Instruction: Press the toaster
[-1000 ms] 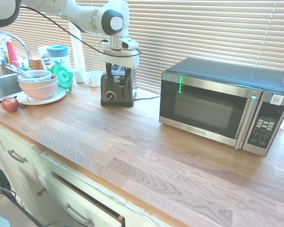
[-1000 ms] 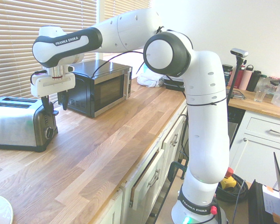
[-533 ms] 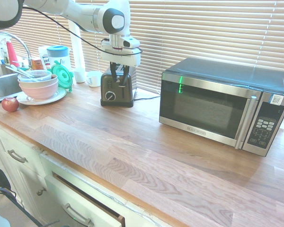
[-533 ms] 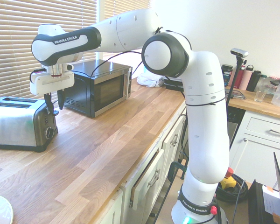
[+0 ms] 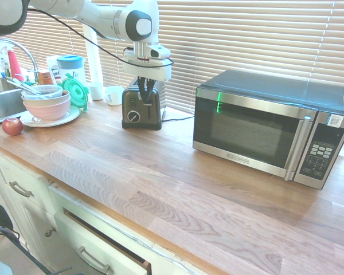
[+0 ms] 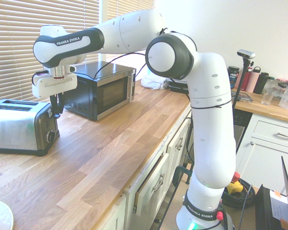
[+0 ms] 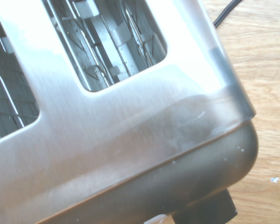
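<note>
1. 2 long slots run along the top of the brushed steel toaster [image 6: 17, 125], which stands upright on the wooden counter [image 6: 101, 148] near the window blinds [image 5: 229, 34].
2. 1 gripper [image 5: 146, 101] points down at the toaster's dark end panel [image 5: 133, 103], on the side that carries the round dial [image 5: 133, 116]. It is above the dial's level. It is about a quarter open and closing; I cannot tell whether it has hold of anything or touches the panel.
3. 1 microwave [image 5: 249, 129], steel and black, sits on the same counter, apart from the toaster, with its door closed.
4. 2 white mugs [image 5: 114, 95] [image 5: 96, 90] stand near the toaster, on the side away from the microwave.
5. 1 pink bowl [image 5: 46, 110] rests on a white plate [image 5: 70, 117], a green lid [image 5: 74, 92] tilted up beside it, and 1 red apple [image 5: 12, 126] lies near the plate.
6. 1 drawer [image 5: 103, 249] below the counter is partly open.
7. The wrist view shows the toaster's slots from close above, with a dark cord [image 7: 227, 11] on the wood beyond its edge.
</note>
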`<act>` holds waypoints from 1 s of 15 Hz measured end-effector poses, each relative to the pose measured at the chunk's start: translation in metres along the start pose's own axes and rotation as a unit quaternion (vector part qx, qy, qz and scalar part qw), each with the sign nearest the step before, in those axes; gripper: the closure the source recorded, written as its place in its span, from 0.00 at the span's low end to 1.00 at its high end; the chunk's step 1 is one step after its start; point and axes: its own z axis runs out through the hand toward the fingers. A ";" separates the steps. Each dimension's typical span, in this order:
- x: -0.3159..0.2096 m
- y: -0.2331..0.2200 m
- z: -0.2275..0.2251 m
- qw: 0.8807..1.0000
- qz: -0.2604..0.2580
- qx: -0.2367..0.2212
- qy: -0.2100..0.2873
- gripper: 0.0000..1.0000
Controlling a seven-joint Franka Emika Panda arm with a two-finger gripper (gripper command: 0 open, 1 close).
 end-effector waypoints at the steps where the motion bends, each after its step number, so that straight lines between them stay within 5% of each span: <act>1: 0.000 0.000 0.000 1.000 -0.001 0.000 0.000 1.00; 15: 0.005 -0.020 0.008 1.000 -0.013 -0.019 -0.009 1.00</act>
